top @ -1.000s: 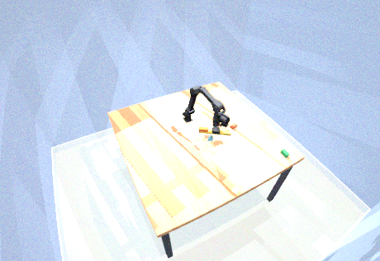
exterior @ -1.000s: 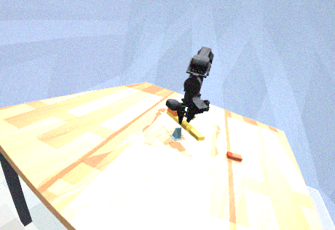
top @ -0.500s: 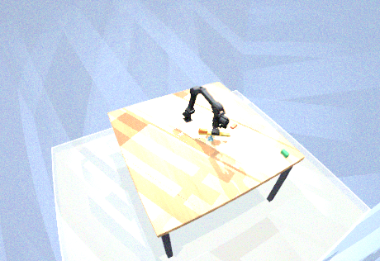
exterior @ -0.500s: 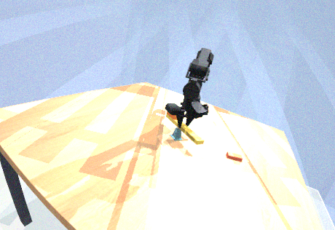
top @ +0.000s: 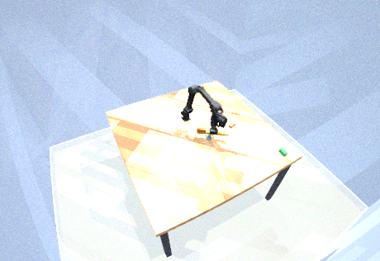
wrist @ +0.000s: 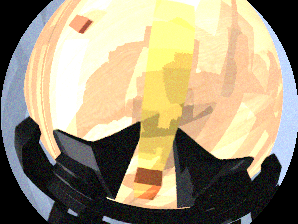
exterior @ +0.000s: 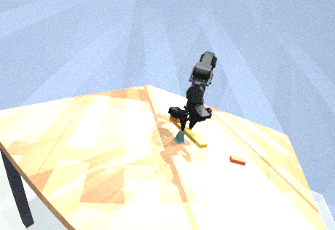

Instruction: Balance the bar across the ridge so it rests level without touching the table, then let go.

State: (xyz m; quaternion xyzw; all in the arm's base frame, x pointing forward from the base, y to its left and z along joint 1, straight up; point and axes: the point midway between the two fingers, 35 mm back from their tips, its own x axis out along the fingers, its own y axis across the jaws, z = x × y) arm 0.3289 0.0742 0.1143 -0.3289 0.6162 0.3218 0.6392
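- Top view: the gripper (top: 214, 131) sits right of frame centre, above the table (top: 180, 182). The yellow bar (top: 213, 132) lies directly under it, long axis running left to right in the frame. The teal ridge (top: 208, 137) shows just below the bar. An orange block (top: 231, 125) lies near to the right; a green block (top: 282, 152) sits well apart toward the right edge.
- Exterior view: the gripper (exterior: 186, 127) is closed on the bar (exterior: 189, 134), gripping it near mid-length. The bar runs from upper left to lower right. The ridge (exterior: 179, 137) stands immediately left of and under the bar; contact cannot be confirmed. The bar's lower-right end appears close to the table; whether it touches cannot be told.
- Wrist view: the bar (wrist: 168, 76) extends straight up the frame from between the dark fingers, held firmly. The ridge itself cannot be made out here.
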